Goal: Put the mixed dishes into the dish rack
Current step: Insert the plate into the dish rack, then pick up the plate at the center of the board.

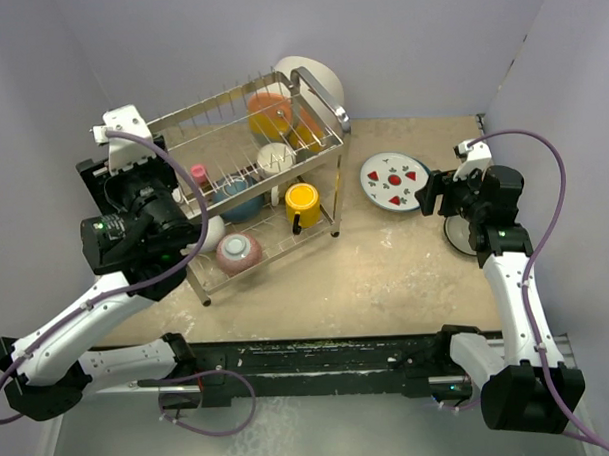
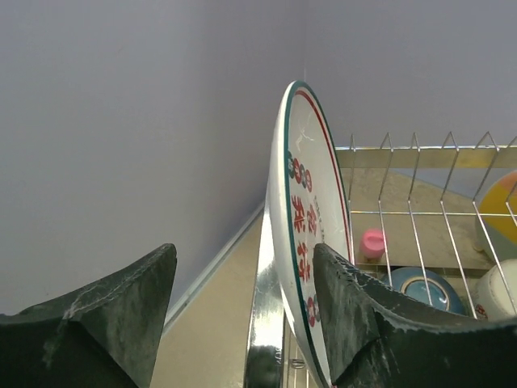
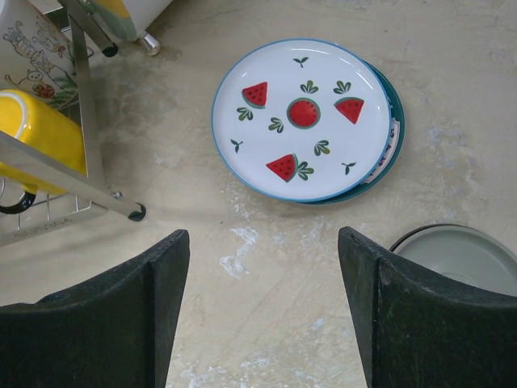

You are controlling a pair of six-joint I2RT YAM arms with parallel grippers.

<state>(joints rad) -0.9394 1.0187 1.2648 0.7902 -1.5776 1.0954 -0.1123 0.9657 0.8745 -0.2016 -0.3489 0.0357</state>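
Note:
The chrome dish rack (image 1: pixel 245 180) stands at the back left. My left gripper (image 2: pixel 242 250) is open at the rack's left end. The red-lettered white plate (image 2: pixel 307 202) stands on edge between its fingers, close against the right finger (image 2: pixel 355 315), beside the rack's steel tube (image 2: pixel 266 323). My right gripper (image 3: pixel 262 234) is open and empty above the bare table. Just beyond it the watermelon plate (image 3: pixel 303 117) lies on a teal plate (image 3: pixel 393 137), and a grey plate (image 3: pixel 460 259) lies to their right. The yellow cup (image 1: pixel 303 201) sits in the rack.
The rack also holds orange dishes (image 1: pixel 276 114), a white mug (image 1: pixel 275 157), a dark blue bowl (image 1: pixel 238 195), a small patterned bowl (image 1: pixel 238 252) and a pink piece (image 1: pixel 198 174). A rack leg (image 3: pixel 89 162) stands left of my right gripper. Walls close in the left, back and right.

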